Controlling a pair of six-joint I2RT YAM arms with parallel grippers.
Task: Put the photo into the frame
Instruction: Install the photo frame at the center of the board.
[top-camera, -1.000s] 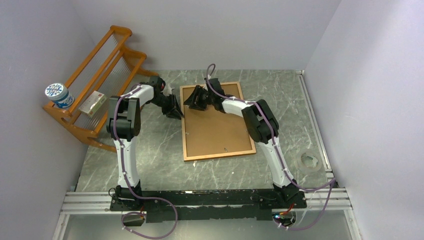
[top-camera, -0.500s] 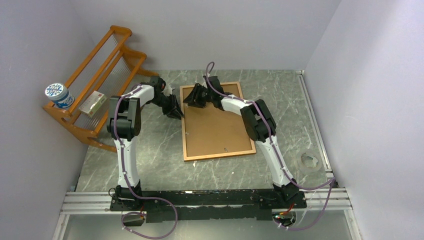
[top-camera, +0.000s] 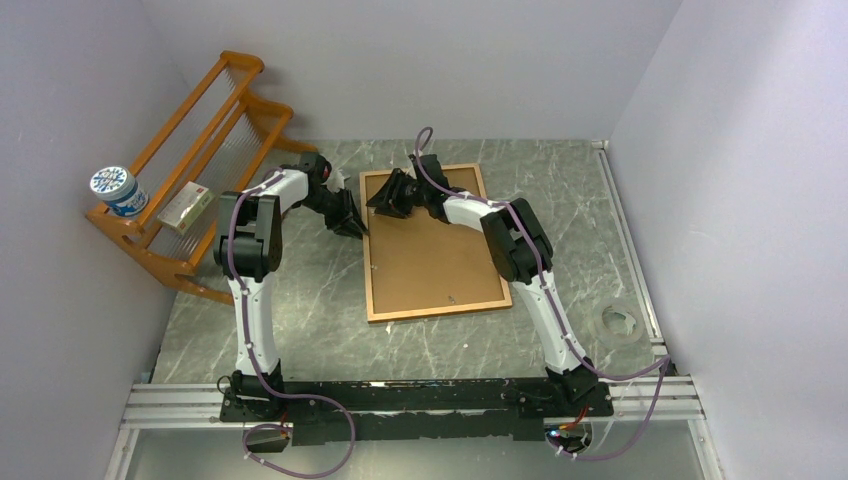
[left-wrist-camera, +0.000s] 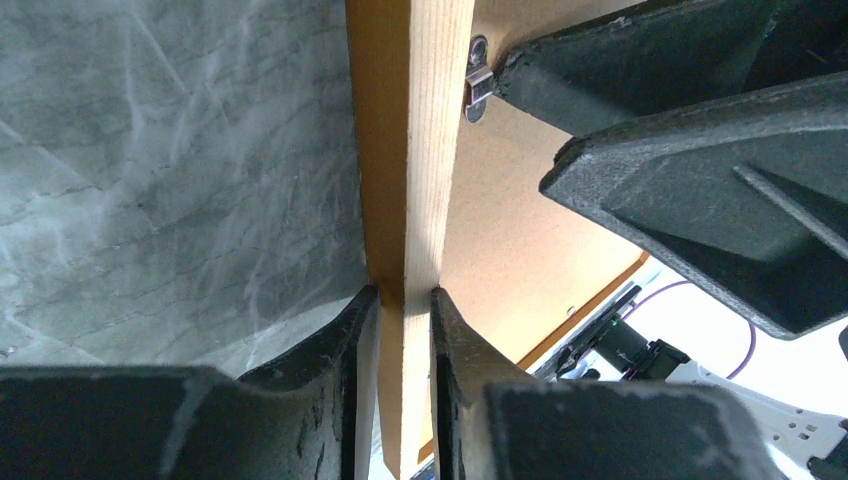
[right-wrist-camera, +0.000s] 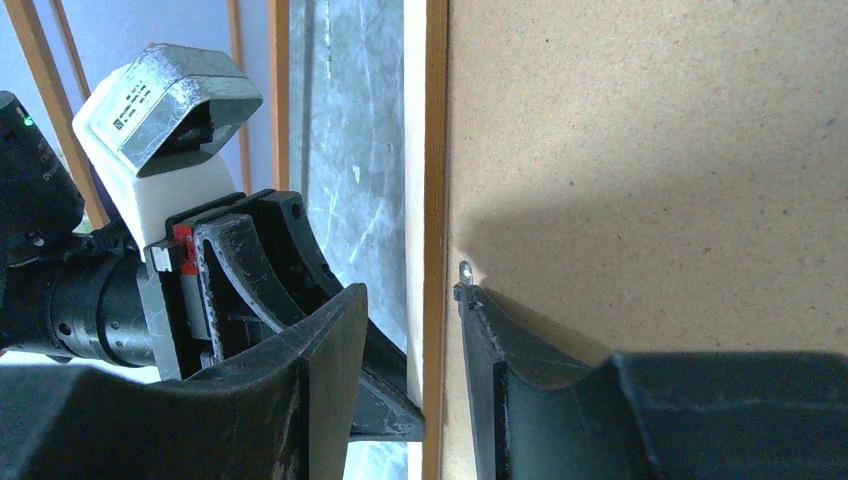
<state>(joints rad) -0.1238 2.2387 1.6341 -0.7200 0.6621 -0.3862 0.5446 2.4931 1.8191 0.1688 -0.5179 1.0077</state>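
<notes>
The frame (top-camera: 438, 308) lies face down in the middle of the table, its plain brown backing board (top-camera: 430, 250) facing up. The photo is out of view. My left gripper (top-camera: 352, 228) is shut on the frame's left rail (left-wrist-camera: 420, 150), one finger on each side of the wood (left-wrist-camera: 405, 295). My right gripper (top-camera: 385, 195) is over the same rail near the far left corner. It straddles the rail (right-wrist-camera: 410, 295), open: the right finger rests against a small metal tab (right-wrist-camera: 465, 270) on the backing, and the left finger stands clear of the wood.
An orange wooden shelf rack (top-camera: 200, 150) stands at the back left, holding a blue-and-white tin (top-camera: 118, 190) and a small box (top-camera: 185, 208). A clear tape roll (top-camera: 620, 322) lies at the right. The two grippers are close together at the frame's left rail.
The right gripper has shifted slightly toward the frame's far left corner and its jaws have narrowed a little. The left gripper keeps its hold on the rail.
</notes>
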